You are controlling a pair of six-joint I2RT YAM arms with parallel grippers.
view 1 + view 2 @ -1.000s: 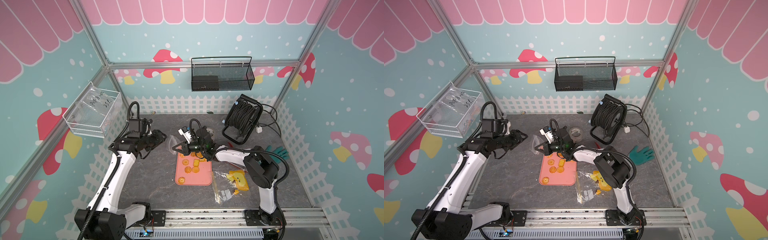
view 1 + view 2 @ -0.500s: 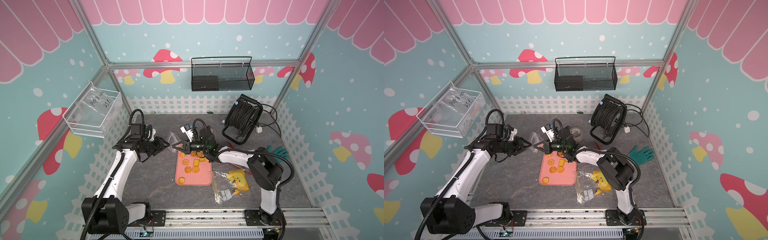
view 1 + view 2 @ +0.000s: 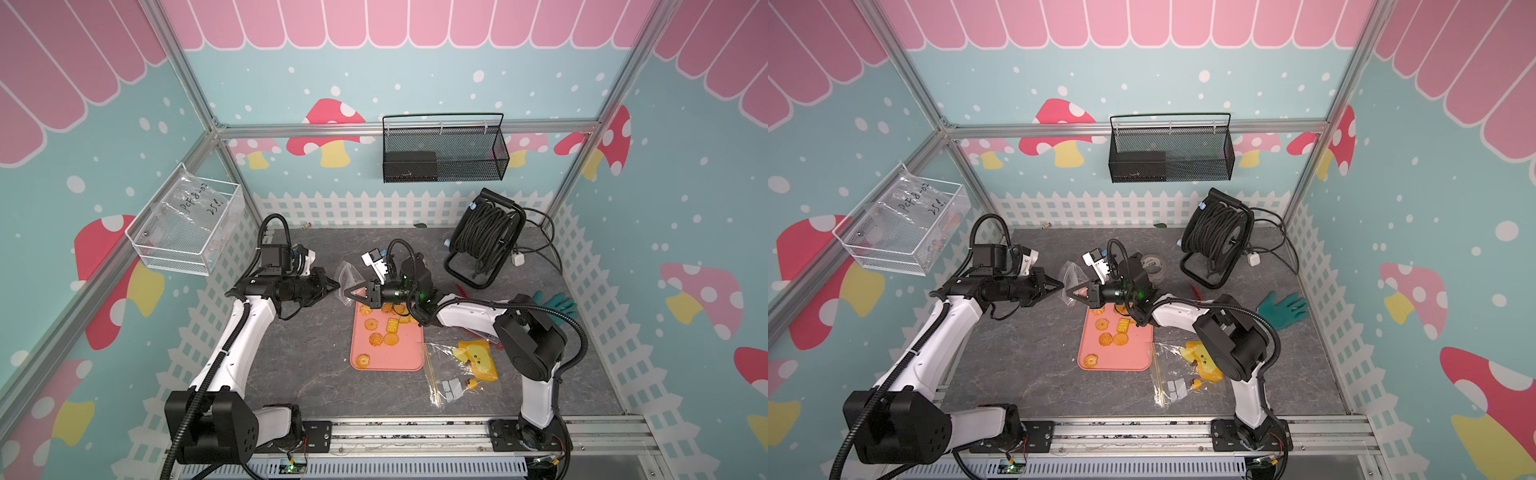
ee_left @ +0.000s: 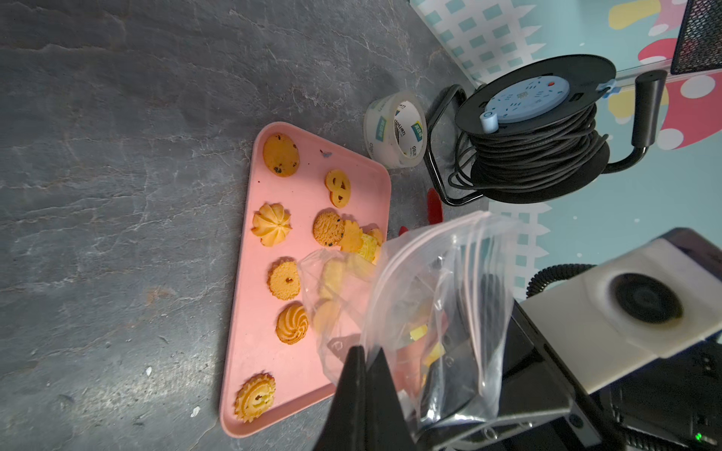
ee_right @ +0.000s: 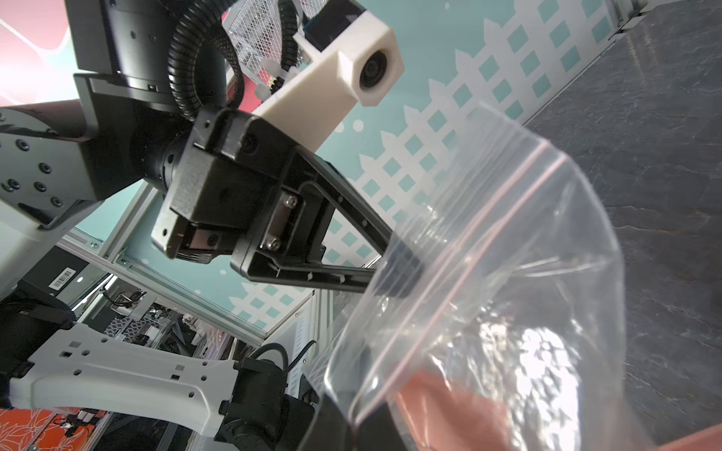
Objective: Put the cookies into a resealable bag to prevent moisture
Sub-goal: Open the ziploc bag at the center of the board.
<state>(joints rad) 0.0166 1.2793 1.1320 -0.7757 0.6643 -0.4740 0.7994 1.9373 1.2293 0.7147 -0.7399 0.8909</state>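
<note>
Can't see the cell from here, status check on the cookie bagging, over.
Left end effector shut on small clear plastic zip bag edge; right end effector shut on it too. Golden-orange cookies lie on pink tray. Nothing blocking.

Seven cookies (image 4: 271, 223) lie singly on one pink tray (image 4: 250, 343); an overlapping heap and those behind plastic cannot be counted. Three clear bags: one resealable bag (image 4: 441, 281), one larger bag (image 3: 446, 361) at lower right, one handwritten bag (image 3: 195, 203) at upper left. Two baskets: one black mesh basket (image 3: 444, 153), one white wire basket (image 3: 174, 253). One cable reel (image 3: 484, 241), one tape roll (image 4: 394, 131), one green glove (image 3: 555, 303).
</note>
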